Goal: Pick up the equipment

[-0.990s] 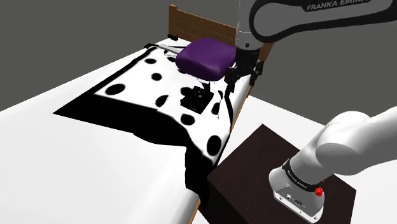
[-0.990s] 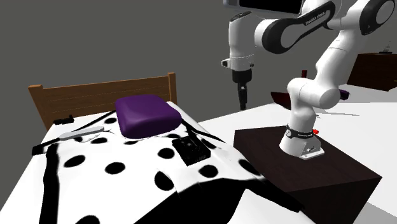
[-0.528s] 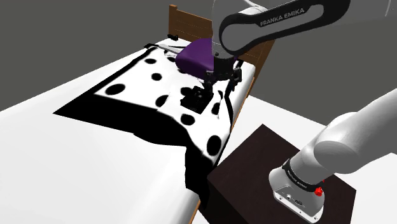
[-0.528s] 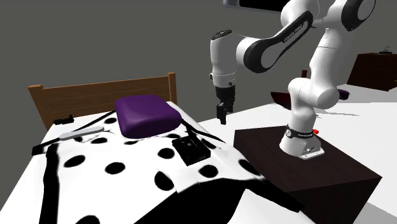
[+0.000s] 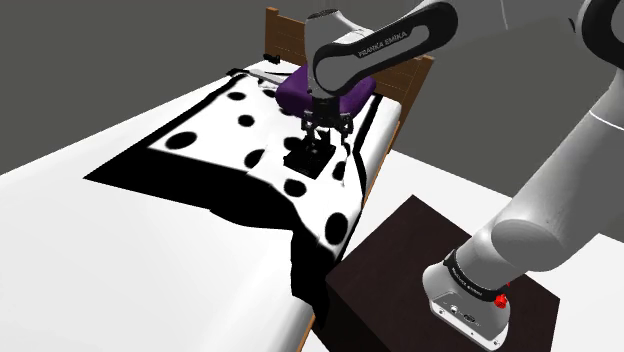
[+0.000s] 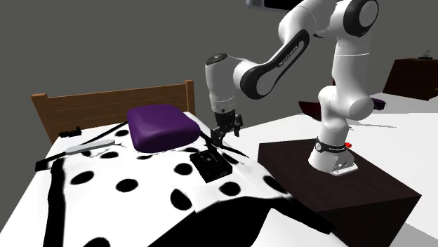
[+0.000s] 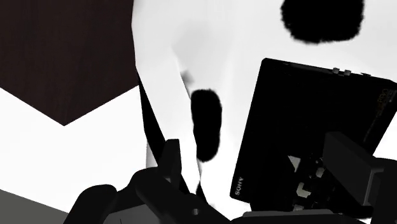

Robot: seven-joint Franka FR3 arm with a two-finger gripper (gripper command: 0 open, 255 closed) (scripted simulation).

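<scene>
The equipment is a flat black boxy device lying on the white blanket with black spots, just in front of a purple pillow. In the second exterior view the equipment sits near the bed's edge. My gripper hangs a little above the device's far end, pointing down, also seen as the gripper. In the wrist view the gripper is open: one fingertip is over the blanket, and the equipment, marked SONY, lies toward the other. Nothing is held.
The dark wooden stand sits beside the bed at the shoulder view's lower right. A wooden headboard rises behind the pillow. A pale slim object and black straps lie near the headboard.
The arm has swung from beside the bed toward the shoulder view's left and come down, so the gripper now hangs over the black device instead of off the bed's edge.
</scene>
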